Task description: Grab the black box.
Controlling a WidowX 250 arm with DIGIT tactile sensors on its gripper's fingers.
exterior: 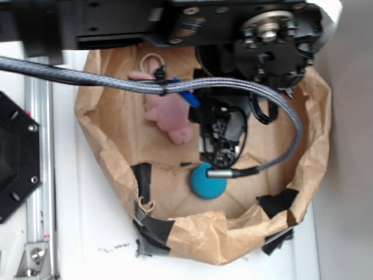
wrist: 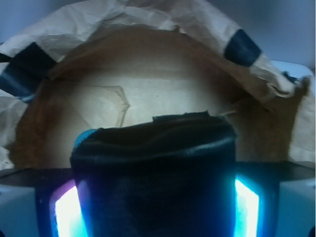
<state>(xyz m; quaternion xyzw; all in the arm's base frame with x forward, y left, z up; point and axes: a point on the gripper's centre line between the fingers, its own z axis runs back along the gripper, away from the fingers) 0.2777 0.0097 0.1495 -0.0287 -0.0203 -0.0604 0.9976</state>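
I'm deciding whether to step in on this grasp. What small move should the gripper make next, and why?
Probably a short, straight lift. In the wrist view the black box fills the space between the glowing pads, so the gripper looks shut on it. From outside, the teal ball sits right beside it, so sideways motion risks nudging it.

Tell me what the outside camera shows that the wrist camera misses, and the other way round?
Only the exterior view shows the pink toy, the braided cable and the robot's hand from above. Only the wrist view shows the black box up close, filling the space between the hand's glowing fingers, apparently gripped. Both show the brown paper nest with its black tape patches.
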